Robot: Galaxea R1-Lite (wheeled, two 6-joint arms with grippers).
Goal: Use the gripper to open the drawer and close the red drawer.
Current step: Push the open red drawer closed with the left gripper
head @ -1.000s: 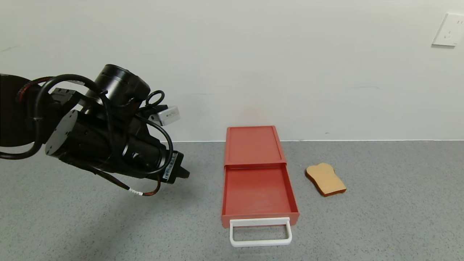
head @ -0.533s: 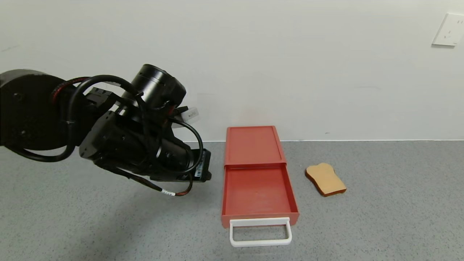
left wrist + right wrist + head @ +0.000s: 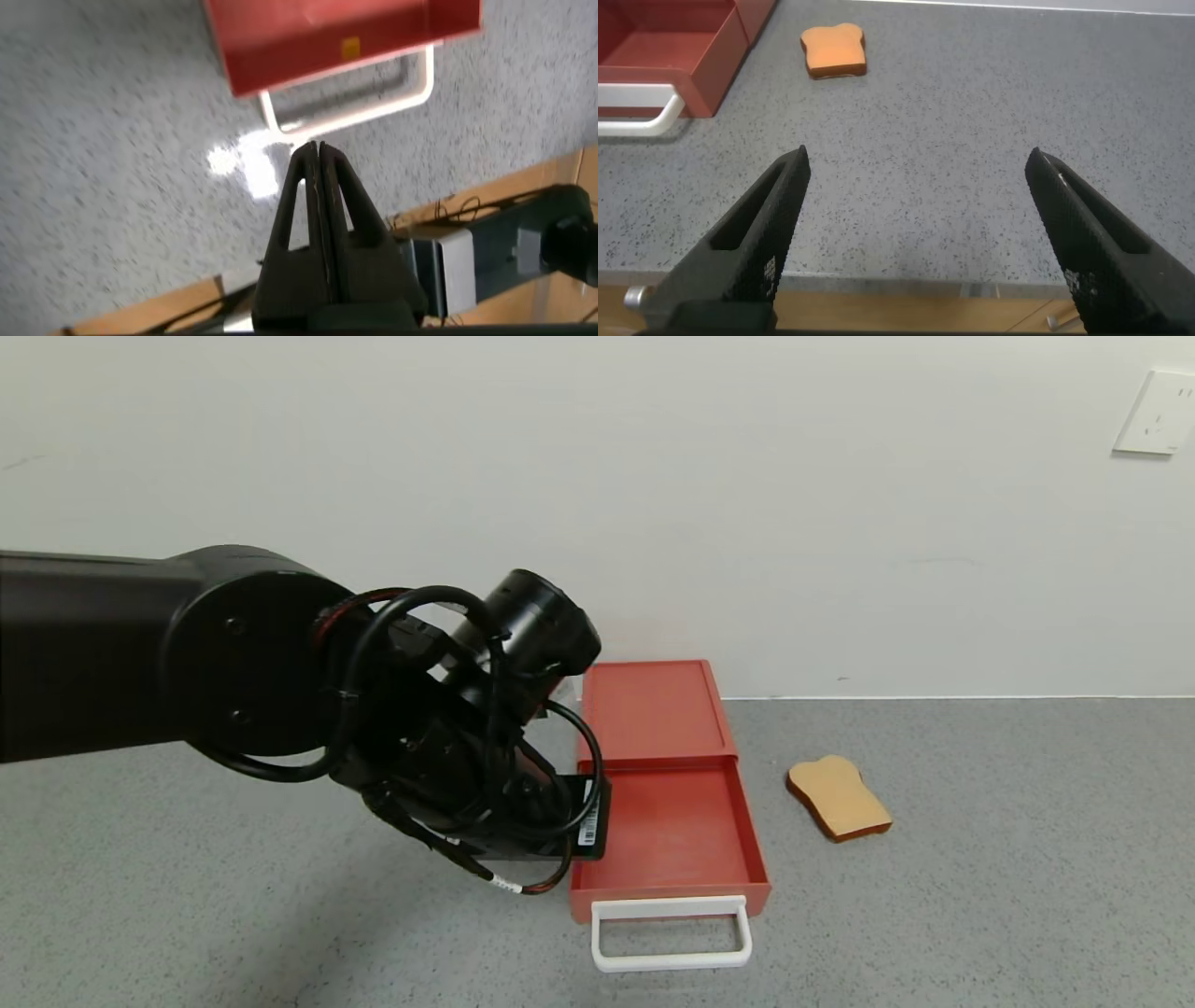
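Note:
The red drawer (image 3: 652, 711) lies flat on the grey table by the wall. Its tray (image 3: 665, 831) is slid out toward me, and the white loop handle (image 3: 670, 933) is at its front. My left arm (image 3: 467, 756) hangs over the tray's left edge, and its wrist hides the fingers in the head view. In the left wrist view the left gripper (image 3: 316, 146) is shut and empty, with its tip close to the handle (image 3: 374, 98), beyond the tray's front (image 3: 327, 37). My right gripper (image 3: 919, 159) is open and empty, well above the table's front, to the right of the drawer (image 3: 673, 42).
A tan toast-shaped slice (image 3: 838, 797) lies on the table right of the drawer, and it also shows in the right wrist view (image 3: 835, 49). The white wall stands right behind the drawer, with a socket plate (image 3: 1158, 413) at the upper right.
My left arm has swung right and down, from the table's left side to the drawer's left edge. The drawer, tray and slice have not moved.

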